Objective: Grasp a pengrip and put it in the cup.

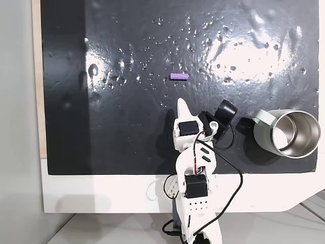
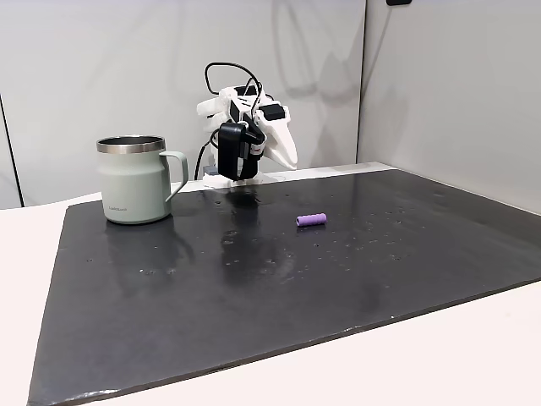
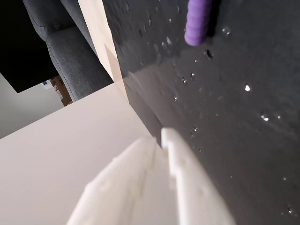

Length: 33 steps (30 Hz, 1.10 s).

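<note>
Your pincer (image 1: pixel 181 103) hangs above the black mat (image 1: pixel 101 127) with its white fingers pressed together and nothing between them — in the wrist view (image 3: pixel 161 136) the two tips meet in a single point. In the fixed view from above, the tip aims up the picture toward the pengrip (image 1: pixel 179 77), which lies just ahead of it, apart from it and not touched. The wrist view shows the same tube (image 3: pixel 198 23) at the top edge, purple and ribbed, well clear of the fingertips. In the fixed view from the side, the pengrip (image 2: pixel 310 220) lies flat on the mat, in front of and below the raised pincer (image 2: pixel 292 161).

The cup (image 1: pixel 287 133) stands upright to the right of the pincer in the view from above, near the mat's lower right corner, its handle turned toward the arm. From the side, the cup (image 2: pixel 133 182) sits left of the pincer, handle to the right. There is a small line of lettering low on its wall — too small for you to read.

Small drops or specks dot the mat around the pengrip.
</note>
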{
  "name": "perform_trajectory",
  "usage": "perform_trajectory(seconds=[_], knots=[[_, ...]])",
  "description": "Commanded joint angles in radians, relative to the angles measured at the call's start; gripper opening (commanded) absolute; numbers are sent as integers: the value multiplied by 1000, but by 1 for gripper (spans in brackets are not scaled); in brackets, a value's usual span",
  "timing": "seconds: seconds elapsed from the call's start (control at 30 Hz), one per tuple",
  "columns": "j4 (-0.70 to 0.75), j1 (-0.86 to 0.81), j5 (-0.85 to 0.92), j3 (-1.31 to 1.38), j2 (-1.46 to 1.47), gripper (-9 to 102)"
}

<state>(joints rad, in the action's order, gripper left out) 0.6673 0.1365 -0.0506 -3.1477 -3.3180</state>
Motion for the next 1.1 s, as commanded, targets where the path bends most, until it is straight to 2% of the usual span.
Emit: perform_trajectory(seconds=[0.0, 0.43, 0.8, 1.07], knots=[[-35, -3, -8, -43, -17, 0], [-37, -3, -8, -40, -17, 0], [74, 49, 5, 150, -8, 0], [153, 91, -3, 518, 407, 0]])
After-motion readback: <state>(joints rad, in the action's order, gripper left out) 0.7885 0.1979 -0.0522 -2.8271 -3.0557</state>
